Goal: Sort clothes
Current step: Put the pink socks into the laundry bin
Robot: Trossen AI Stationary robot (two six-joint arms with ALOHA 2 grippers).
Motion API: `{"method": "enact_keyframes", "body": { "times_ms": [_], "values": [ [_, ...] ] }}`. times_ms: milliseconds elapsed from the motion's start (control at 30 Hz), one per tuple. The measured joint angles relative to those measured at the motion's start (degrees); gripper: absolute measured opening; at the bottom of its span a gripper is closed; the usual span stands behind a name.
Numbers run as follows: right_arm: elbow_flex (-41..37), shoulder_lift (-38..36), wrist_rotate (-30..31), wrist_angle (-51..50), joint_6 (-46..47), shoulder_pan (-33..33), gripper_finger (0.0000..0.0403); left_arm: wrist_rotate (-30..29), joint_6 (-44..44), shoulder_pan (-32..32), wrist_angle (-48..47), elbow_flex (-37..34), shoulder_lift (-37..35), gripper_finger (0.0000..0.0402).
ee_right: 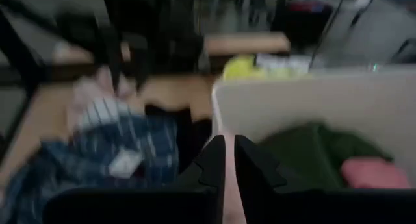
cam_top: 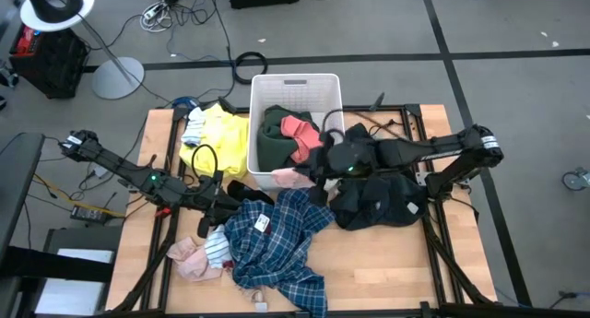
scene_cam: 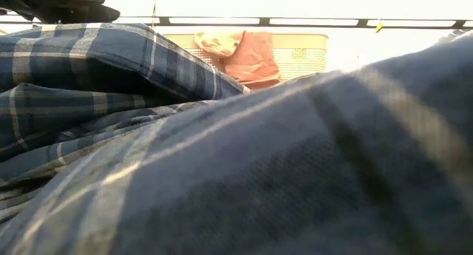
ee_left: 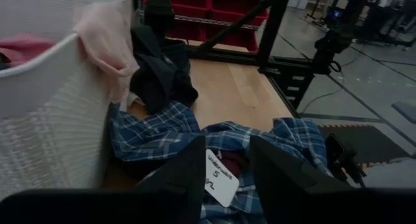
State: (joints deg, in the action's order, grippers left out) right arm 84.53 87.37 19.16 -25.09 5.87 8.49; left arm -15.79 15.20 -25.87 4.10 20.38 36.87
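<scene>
Right gripper (cam_top: 313, 168) sits just above centre frame in the high view, at the lower right corner of the white basket (cam_top: 297, 81). Its fingers are nearly together with a sliver of pale pink between them in the right wrist view. That looks like the light pink piece (cam_top: 293, 177) draped over the basket's lower rim, but I can't tell if it's a firm pinch or a loosening one.

Left gripper (cam_top: 224, 204) is left of centre, jaws spread, empty, hovering over the blue plaid shirt (cam_top: 277, 244), whose white tag (ee_left: 221, 185) shows between the fingers in the left wrist view.

Clothes layout, high view:
- dark green piece (cam_top: 274, 138) and pink piece (cam_top: 300, 134) inside the basket
- yellow garment (cam_top: 221, 138) left of the basket
- black pile (cam_top: 378, 203) right of centre, under the right arm
- plaid shirt lower centre, with a pinkish piece and a striped piece (cam_top: 214, 247) at its left edge

Risks from here:
- The pink piece straddles the rim — if let go there, it could slide outside rather than in.
- A thin pinch on soft fabric may slip during a lift.
- The right arm lies across the black pile — a sweep could drag it.
- Both grippers are about a basket's width from each other, so there is clash potential.
- The low view is almost fully blocked by plaid.
</scene>
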Motion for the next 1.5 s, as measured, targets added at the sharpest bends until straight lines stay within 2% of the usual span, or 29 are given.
{"method": "enact_keyframes", "body": {
  "times_ms": [333, 500, 633, 767, 867, 1133, 1367, 1500],
  "values": [
    [-0.08, 7.45, 0.07, -2.48, -0.97, -1.44, 0.0092, 1.09, -0.46, 0.00, -0.05, 0.00, 0.01, 0.0124],
    [-0.10, 8.24, 0.13, -3.16, -1.92, -2.48, 0.0102, 1.09, -0.60, 0.00, -0.11, 0.00, 0.01, 0.0124],
    [-0.11, 8.05, 0.07, -3.29, -2.07, -3.02, 0.0077, 1.09, -0.73, 0.00, -0.11, 0.00, 0.01, 0.0124],
    [-0.08, 7.74, 0.17, -3.05, -3.98, -3.02, 0.0015, 1.07, -1.46, 0.00, -0.11, -0.01, 0.01, 0.0124],
    [-0.08, 7.76, 1.19, -3.02, -4.18, -3.01, 0.0010, 1.07, -1.46, 0.00, -0.11, 0.00, 0.01, 0.0124],
    [-0.11, 6.09, 10.36, -1.48, -6.99, -3.19, 0.0003, 1.07, -1.46, 0.00, -0.13, 0.00, 0.01, 0.0124],
    [-0.11, 4.72, 28.25, 2.75, -12.40, -5.72, 0.0002, 1.07, -1.46, 0.00, -0.13, 0.00, 0.01, 0.0124],
    [-0.11, 4.38, 28.98, 12.47, -19.21, -8.34, 0.0001, 1.07, -1.46, 0.00, -0.11, 0.00, 0.01, 0.0124]
  ]
}}
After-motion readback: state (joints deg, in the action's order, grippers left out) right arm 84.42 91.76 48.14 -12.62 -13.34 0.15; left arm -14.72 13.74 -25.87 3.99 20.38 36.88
